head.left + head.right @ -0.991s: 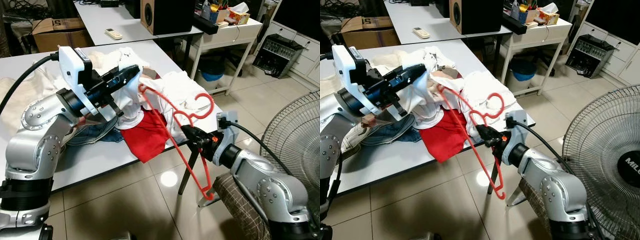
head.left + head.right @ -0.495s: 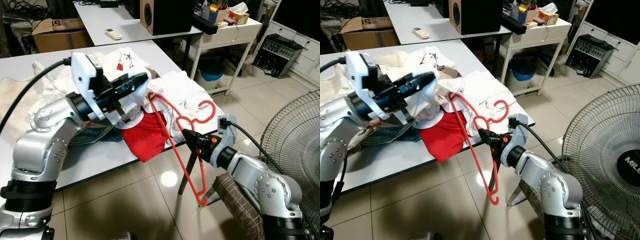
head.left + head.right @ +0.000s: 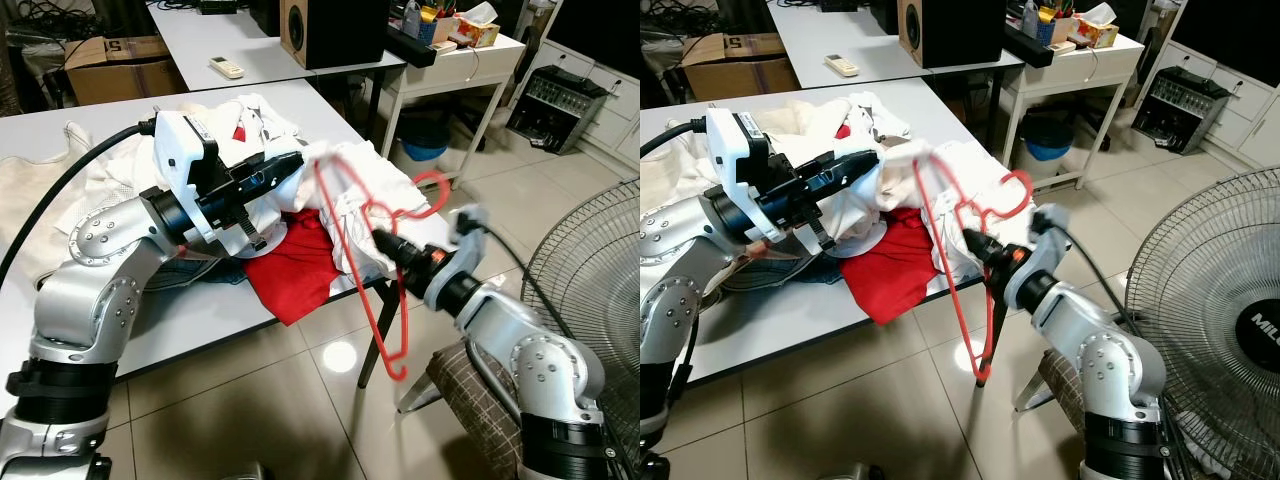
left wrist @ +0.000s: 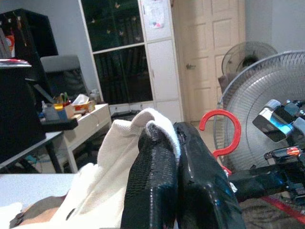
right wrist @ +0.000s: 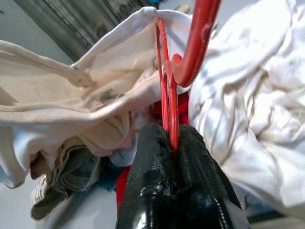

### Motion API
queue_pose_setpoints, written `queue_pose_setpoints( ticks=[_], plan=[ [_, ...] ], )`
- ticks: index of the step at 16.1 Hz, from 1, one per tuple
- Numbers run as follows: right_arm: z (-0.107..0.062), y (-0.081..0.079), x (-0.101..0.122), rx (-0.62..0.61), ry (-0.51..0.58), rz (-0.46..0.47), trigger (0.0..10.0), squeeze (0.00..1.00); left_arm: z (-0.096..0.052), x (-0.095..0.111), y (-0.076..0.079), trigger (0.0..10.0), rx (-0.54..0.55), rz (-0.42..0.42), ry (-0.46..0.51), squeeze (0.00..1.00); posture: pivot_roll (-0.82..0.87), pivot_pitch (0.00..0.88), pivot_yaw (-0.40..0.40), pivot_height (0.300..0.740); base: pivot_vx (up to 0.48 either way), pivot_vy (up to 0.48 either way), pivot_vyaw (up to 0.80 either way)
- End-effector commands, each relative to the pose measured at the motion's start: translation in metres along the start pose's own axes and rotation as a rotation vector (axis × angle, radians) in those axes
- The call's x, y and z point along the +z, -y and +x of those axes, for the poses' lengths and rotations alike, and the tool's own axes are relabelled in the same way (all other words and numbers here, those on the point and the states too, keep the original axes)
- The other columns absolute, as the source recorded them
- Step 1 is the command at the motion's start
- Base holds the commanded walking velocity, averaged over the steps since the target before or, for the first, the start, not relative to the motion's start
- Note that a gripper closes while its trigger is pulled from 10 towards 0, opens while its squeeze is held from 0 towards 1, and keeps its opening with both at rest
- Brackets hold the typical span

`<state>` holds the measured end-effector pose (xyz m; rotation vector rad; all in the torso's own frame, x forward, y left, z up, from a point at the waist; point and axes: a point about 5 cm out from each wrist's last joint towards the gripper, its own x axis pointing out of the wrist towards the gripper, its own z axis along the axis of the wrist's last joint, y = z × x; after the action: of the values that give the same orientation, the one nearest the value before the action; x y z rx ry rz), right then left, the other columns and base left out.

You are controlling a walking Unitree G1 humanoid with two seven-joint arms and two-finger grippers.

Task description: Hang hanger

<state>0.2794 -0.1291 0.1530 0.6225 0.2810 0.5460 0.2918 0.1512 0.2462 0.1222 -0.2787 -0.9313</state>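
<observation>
A red plastic hanger (image 3: 345,250) stands nearly upright over the table's near right corner. Its hook (image 3: 432,193) points right and its lower end hangs above the floor. My right gripper (image 3: 384,241) is shut on the hanger just below the hook, as the right wrist view confirms (image 5: 170,143). The hanger's upper end touches a white garment (image 3: 352,180). My left gripper (image 3: 292,165) is shut on a fold of that garment and holds it up off the table; the left wrist view shows the white cloth (image 4: 159,124) pinched between the fingers.
A pile of clothes lies on the white table (image 3: 190,315), among them a red cloth (image 3: 295,265) and jeans (image 3: 185,272). A standing fan (image 3: 590,270) is at the right, a checked cushion (image 3: 485,415) is under my right arm, and desks with a speaker (image 3: 330,30) stand behind.
My right gripper has swung the hanger from slanted to nearly upright, and its top now meets the white garment. My left gripper has shifted slightly right with the garment.
</observation>
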Motion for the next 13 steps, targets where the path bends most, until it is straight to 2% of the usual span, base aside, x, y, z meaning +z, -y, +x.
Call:
queue_pose_setpoints(
  ticks=[1,2,3,5,6,7,8,11,13],
  plan=[
    [-0.003,-0.003,0.010,0.019,0.044,-0.030,10.0,0.00,0.004,0.007,-0.001,0.0,-0.010,0.005,0.032,0.00,0.01,0.000,-0.003,0.740,0.000,0.000,0.00],
    [-0.002,0.001,0.004,-0.029,-0.008,-0.094,10.0,0.00,0.005,0.007,-0.003,0.0,-0.007,0.015,0.025,0.00,0.01,0.000,-0.002,0.740,0.000,0.000,0.00],
    [-0.001,0.001,0.005,-0.041,0.015,-0.087,10.0,0.00,0.005,0.006,-0.003,0.0,-0.014,0.021,0.016,0.00,0.01,0.000,-0.002,0.740,0.000,0.000,0.00],
    [-0.004,-0.015,0.033,0.066,0.208,0.021,10.0,0.00,0.006,0.006,-0.001,0.0,-0.017,0.015,0.024,0.00,-0.01,0.000,-0.008,0.740,0.000,0.000,0.00],
    [-0.003,-0.012,0.031,0.044,0.168,-0.002,10.0,0.00,0.005,0.004,0.000,0.0,-0.015,0.010,0.024,0.00,-0.01,0.000,-0.007,0.740,0.000,0.000,0.00],
    [0.000,0.000,0.015,-0.048,0.038,-0.080,10.0,0.00,0.007,0.001,0.001,0.0,-0.018,0.006,0.021,0.00,-0.01,0.000,0.001,0.740,0.000,0.000,0.00],
    [0.000,0.003,0.007,-0.058,0.003,-0.066,10.0,0.00,0.008,0.001,0.002,0.0,-0.024,0.005,0.021,0.00,-0.01,0.000,0.007,0.740,0.000,0.000,0.00],
    [0.001,0.003,0.001,-0.068,-0.009,-0.038,10.0,0.00,0.011,0.003,0.000,0.0,-0.029,0.012,0.027,0.00,-0.01,0.000,0.014,0.740,0.000,0.000,0.00],
    [0.002,0.008,-0.012,-0.101,-0.080,-0.003,10.0,0.00,0.015,0.006,-0.001,0.0,-0.021,0.024,0.042,0.00,-0.01,0.000,0.018,0.740,0.000,0.000,0.00]
  ],
)
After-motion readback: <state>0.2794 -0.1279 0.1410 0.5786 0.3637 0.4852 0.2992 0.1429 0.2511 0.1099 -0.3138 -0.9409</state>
